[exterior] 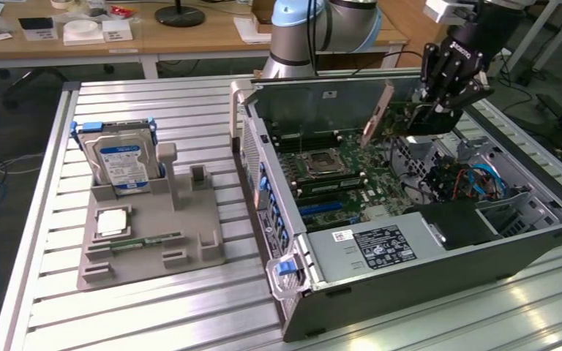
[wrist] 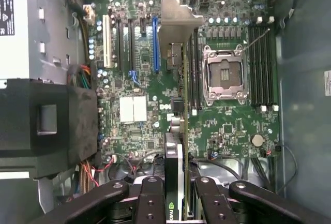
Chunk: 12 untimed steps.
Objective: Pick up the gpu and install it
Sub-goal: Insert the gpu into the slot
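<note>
My gripper [exterior: 435,99] hangs over the open computer case [exterior: 291,292], shut on the gpu [exterior: 398,121], a thin card that hangs edge-down above the motherboard [exterior: 350,175]. In the wrist view the gpu [wrist: 179,131] shows edge-on, its silver end bracket [wrist: 178,19] at the far end and its near end clamped in my gripper [wrist: 178,203] by black fingers [wrist: 150,198]. The card hangs clear of the board, between the blue expansion slot [wrist: 155,43] and the processor socket [wrist: 223,74].
A grey fixture [exterior: 149,241] on the slatted table, at the exterior view's left, holds a silver hard drive [exterior: 120,161] with a blue label and a narrow memory stick [exterior: 149,239]. Inside the case sit a power supply [exterior: 379,245], a black shroud [wrist: 46,120] and loose cables [exterior: 471,183].
</note>
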Available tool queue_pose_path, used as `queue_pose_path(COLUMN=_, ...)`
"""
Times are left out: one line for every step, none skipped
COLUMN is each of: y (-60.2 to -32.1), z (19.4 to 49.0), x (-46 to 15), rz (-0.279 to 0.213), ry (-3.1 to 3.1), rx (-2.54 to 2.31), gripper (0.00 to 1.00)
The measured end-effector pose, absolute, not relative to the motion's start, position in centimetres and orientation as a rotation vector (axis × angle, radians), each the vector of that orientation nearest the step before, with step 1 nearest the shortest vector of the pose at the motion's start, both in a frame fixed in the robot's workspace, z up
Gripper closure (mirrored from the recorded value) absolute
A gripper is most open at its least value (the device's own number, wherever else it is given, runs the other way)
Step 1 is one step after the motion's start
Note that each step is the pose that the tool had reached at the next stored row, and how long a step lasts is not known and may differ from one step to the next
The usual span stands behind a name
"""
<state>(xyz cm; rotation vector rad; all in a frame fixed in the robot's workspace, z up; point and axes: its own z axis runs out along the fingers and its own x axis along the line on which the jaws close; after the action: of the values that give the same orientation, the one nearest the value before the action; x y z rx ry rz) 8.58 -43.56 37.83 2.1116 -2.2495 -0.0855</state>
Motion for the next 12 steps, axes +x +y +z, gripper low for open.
queue_pose_path(y=-43.56, z=37.81, x=8.59, rz=-0.079, ry=-2.247, rx=2.122, gripper=0.73)
queue_pose_path(y=-43.57, z=37.80, x=8.58, rz=-0.071, ry=-2.245, rx=2.132, gripper=0.73)
queue_pose_path(y=-43.57, z=37.78, x=8.59, rz=-0.063, ry=-2.243, rx=2.143, gripper=0.73)
queue_pose_path(y=-43.57, z=37.76, x=8.59, rz=-0.055, ry=-2.243, rx=2.152, gripper=0.73)
queue_pose_path(y=-43.57, z=37.74, x=8.58, rz=-0.048, ry=-2.243, rx=2.161, gripper=0.73)
queue_pose_path(y=-43.57, z=37.71, x=8.54, rz=-0.042, ry=-2.246, rx=2.168, gripper=0.73)
queue_pose_path(y=-43.56, z=37.69, x=8.40, rz=-0.038, ry=-2.250, rx=2.172, gripper=0.73)
queue_pose_path(y=-43.56, z=37.67, x=8.18, rz=-0.032, ry=-2.253, rx=2.176, gripper=0.73)
queue_pose_path(y=-43.56, z=37.66, x=8.01, rz=-0.028, ry=-2.255, rx=2.178, gripper=0.73)
queue_pose_path(y=-43.57, z=37.66, x=7.96, rz=-0.028, ry=-2.255, rx=2.178, gripper=0.73)
queue_pose_path(y=-43.57, z=37.66, x=7.95, rz=-0.027, ry=-2.255, rx=2.178, gripper=0.73)
queue_pose_path(y=-43.57, z=37.66, x=7.93, rz=-0.027, ry=-2.255, rx=2.178, gripper=0.73)
